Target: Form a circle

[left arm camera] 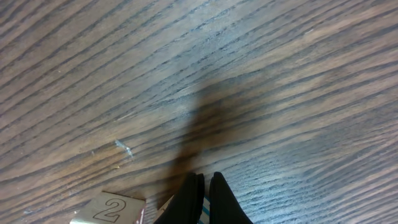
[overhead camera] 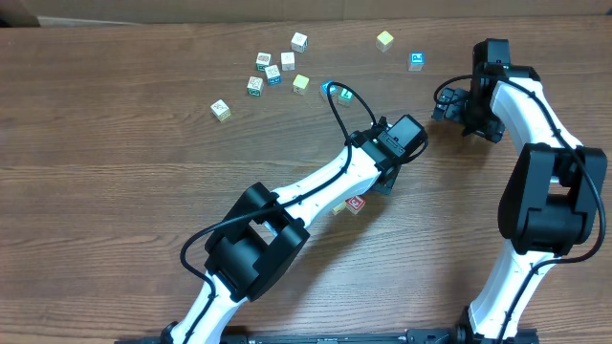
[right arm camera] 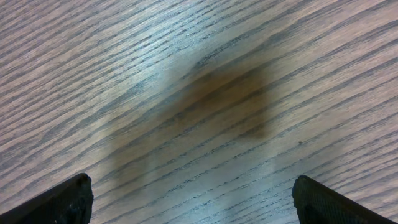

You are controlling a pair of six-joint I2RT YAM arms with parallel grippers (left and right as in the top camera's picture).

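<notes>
Cube clump [left arm camera: 111, 208], just beside closed left claw [left arm camera: 206, 180]

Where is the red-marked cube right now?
Overhead view: the red-marked cube lies mid-table just below the left arm, well apart from the scattered cubes near the top edge.

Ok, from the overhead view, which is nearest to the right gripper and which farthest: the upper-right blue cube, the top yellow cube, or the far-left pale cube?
1. Blue cube, just up and left of the right gripper.
2. Yellow cube, near the top edge, further left.
3. Pale cube, far left, apart from the cluster.
</notes>
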